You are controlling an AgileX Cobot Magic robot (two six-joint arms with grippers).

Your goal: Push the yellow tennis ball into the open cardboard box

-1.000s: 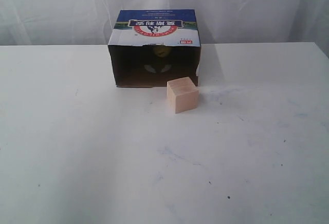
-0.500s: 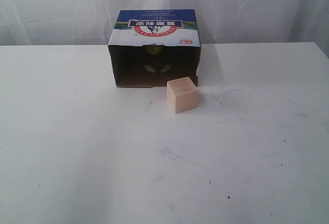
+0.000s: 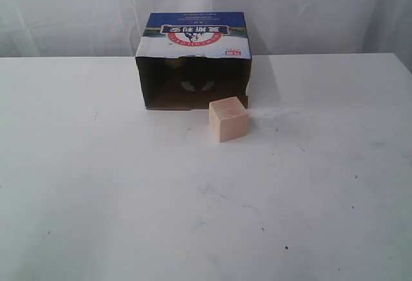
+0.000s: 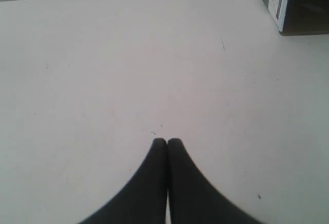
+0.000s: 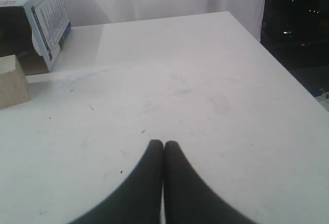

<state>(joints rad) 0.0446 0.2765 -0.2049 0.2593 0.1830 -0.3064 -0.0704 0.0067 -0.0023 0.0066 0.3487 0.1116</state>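
Observation:
The open cardboard box (image 3: 193, 58) lies on its side at the back of the table, its dark opening facing the camera and its blue-and-white printed panel on top. Deep inside, near the upper left of the opening, the yellow tennis ball (image 3: 173, 62) shows only as a dim yellow patch. A corner of the box (image 4: 293, 3) appears in the left wrist view, and the box's side (image 5: 47, 13) in the right wrist view. My left gripper (image 4: 167, 142) and right gripper (image 5: 164, 143) are both shut, empty, over bare table, away from the box. Neither gripper shows in the exterior view.
A pale wooden cube (image 3: 228, 119) stands just in front of the box's right front corner; the cube (image 5: 11, 82) also shows in the right wrist view. The white table (image 3: 206, 197) has its right edge (image 5: 288, 75) near my right gripper. White curtains hang behind.
The yellow ball inside the box has rolled leftward and deeper into the dark interior, growing dimmer. Box and cube have not moved.

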